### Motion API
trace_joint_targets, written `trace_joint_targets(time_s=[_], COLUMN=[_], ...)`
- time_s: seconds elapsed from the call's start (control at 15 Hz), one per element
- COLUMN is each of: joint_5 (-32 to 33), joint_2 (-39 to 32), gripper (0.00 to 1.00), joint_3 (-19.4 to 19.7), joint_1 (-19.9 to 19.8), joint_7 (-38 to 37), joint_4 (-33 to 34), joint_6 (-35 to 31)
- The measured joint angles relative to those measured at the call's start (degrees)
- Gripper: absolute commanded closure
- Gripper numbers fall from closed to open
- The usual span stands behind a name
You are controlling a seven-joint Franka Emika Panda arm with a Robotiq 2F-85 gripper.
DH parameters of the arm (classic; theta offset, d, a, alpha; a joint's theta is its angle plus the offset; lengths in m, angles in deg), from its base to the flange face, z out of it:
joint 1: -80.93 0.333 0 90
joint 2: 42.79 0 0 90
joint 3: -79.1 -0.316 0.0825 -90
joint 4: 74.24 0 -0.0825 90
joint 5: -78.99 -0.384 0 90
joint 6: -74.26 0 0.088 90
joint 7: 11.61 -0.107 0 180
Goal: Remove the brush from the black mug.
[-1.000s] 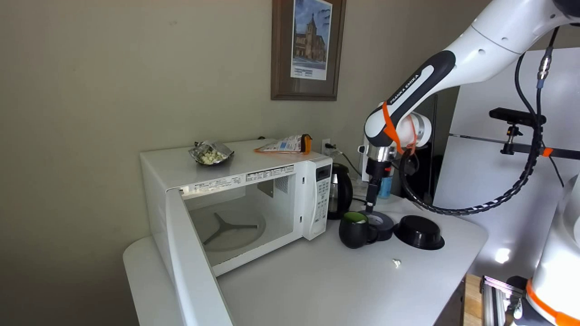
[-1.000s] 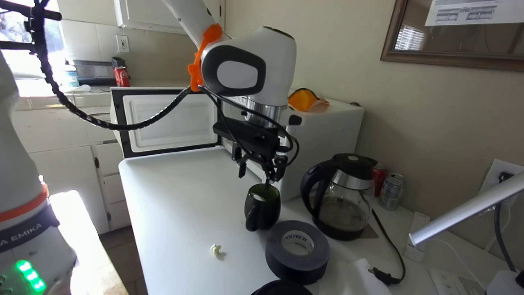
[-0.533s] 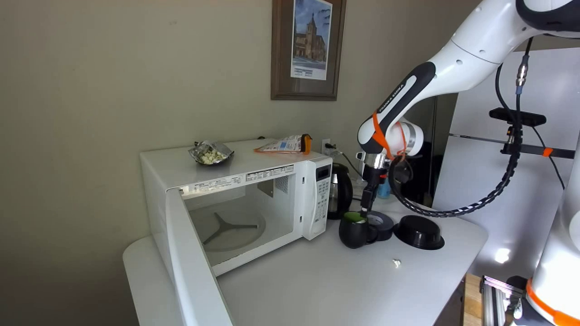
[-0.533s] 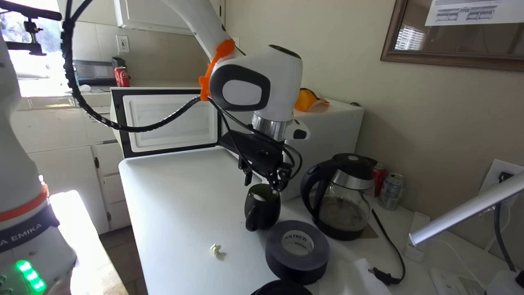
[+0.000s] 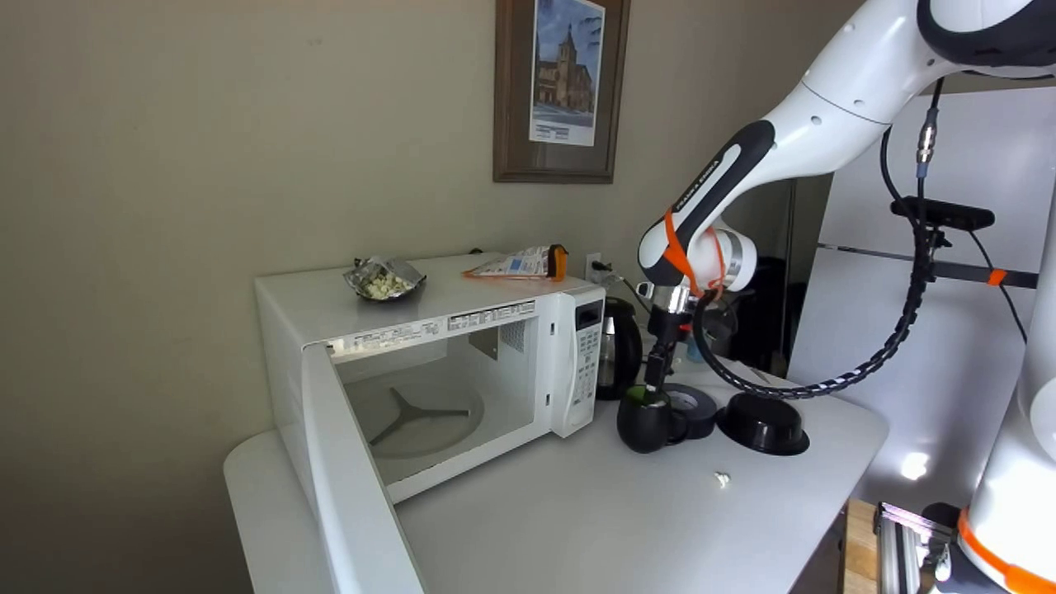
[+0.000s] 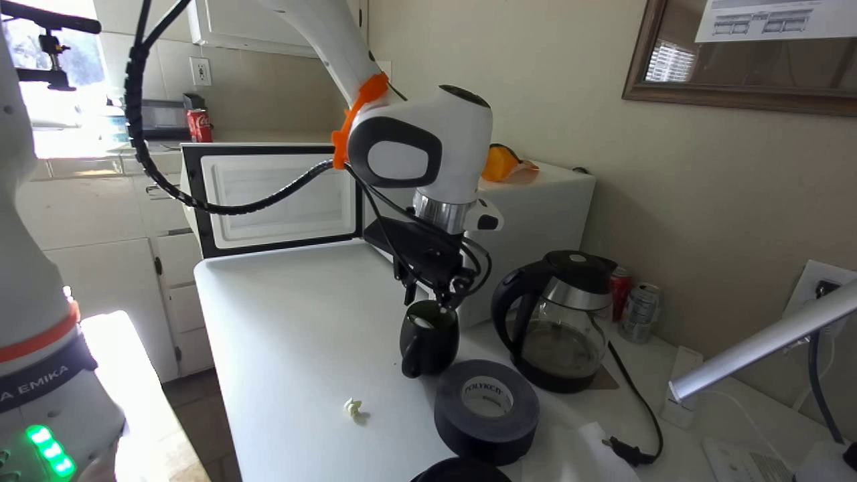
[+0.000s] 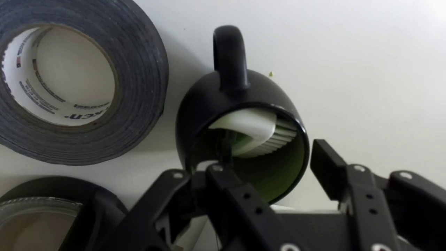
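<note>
Fingers (image 7: pixel 327 169) spread apart at the black mug (image 7: pixel 212 101); white brush (image 7: pixel 259 125) inside.

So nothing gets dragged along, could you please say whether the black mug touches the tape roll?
Apart: the wrist view shows shadowed white table between the black mug and the tape roll.

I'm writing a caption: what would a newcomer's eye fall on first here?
Probably the open microwave, left of centre in an exterior view, then the white arm slanting down from the upper right. The wrist view puts the black mug near the middle, with the pale brush inside it and the open gripper at its mouth.
</note>
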Motion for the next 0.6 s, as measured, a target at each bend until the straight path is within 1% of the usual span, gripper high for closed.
trace_joint_targets(time_s=[0.13,0.33,0.6], joint_5=[-0.1,-0.2,-0.2], joint_2=[-0.7,-2.1,-3.7], gripper=[0.45,0.47,0.47], joint_3=[-0.3,-0.6,-1.4], joint_1=[-0.5,-1.4,-2.0], joint_7=[0.0,0.0,0.0], joint_4=[0.8,2.1,3.1], joint_6=[0.0,0.0,0.0])
